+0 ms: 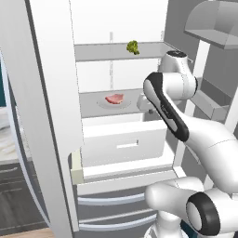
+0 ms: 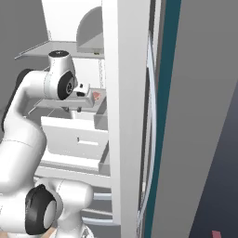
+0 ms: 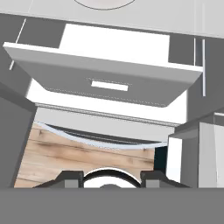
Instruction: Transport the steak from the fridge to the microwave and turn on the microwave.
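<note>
The steak (image 1: 115, 98), a pink-red slab, lies on a pale plate (image 1: 126, 105) on the middle shelf of the open fridge (image 1: 56, 93). From the right base view the steak (image 2: 96, 95) peeks out just right of my hand. My gripper (image 2: 76, 108) hangs at the shelf's front right, pointing down, a short way right of the plate. In the hand view the gripper (image 3: 111, 179) is open, its fingertips (image 3: 70, 177) apart with nothing between them, looking down on the white drawer (image 3: 109, 78). The plate's rim (image 3: 104, 3) shows at the top edge. The microwave is out of view.
A small green leafy vegetable (image 1: 133, 47) sits on the upper shelf. The white drawer (image 1: 123, 142) juts out below the steak's shelf. Door bins (image 1: 209, 104) stand to the right, close to my arm. Wooden floor (image 3: 65, 153) lies below.
</note>
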Robot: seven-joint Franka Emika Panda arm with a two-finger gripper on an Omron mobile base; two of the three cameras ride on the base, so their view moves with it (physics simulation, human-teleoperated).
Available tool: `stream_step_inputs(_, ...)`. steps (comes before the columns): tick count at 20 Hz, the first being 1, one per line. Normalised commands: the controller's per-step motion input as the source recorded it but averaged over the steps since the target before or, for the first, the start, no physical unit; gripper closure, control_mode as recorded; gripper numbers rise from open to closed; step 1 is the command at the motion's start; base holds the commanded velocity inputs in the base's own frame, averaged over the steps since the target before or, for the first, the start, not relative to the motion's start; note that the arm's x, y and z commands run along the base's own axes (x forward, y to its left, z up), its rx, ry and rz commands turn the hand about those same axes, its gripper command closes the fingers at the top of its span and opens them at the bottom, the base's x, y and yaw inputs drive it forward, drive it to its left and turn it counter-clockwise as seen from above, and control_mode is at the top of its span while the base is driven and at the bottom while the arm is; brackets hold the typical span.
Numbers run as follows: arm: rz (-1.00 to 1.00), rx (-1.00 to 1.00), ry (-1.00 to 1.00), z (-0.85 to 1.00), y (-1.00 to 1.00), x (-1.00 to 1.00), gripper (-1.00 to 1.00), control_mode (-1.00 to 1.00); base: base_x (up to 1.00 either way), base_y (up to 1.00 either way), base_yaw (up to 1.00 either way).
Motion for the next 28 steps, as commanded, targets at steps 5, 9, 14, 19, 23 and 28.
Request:
stream_step_inputs(5,0.0,0.0,0.0,-0.03,0.05,-0.01,-1.0,-1.0,0.0,0.0,0.0)
stream_step_inputs(9,-0.03,-0.02,-0.08,0.01,0.21,0.02,-1.0,-1.0,0.0,0.0,0.0)
stream_step_inputs(14,0.0,0.0,-0.15,0.11,0.16,0.15,-1.0,-1.0,0.0,0.0,0.0)
stream_step_inputs(19,0.0,0.0,-0.14,0.13,0.12,0.24,-1.0,-1.0,0.0,0.0,0.0)
stream_step_inputs(23,0.01,0.0,-0.14,0.02,0.09,0.27,-1.0,-1.0,0.0,0.0,0.0)
stream_step_inputs(28,0.0,0.0,-0.12,0.0,0.1,0.27,-1.0,-1.0,0.0,0.0,0.0)
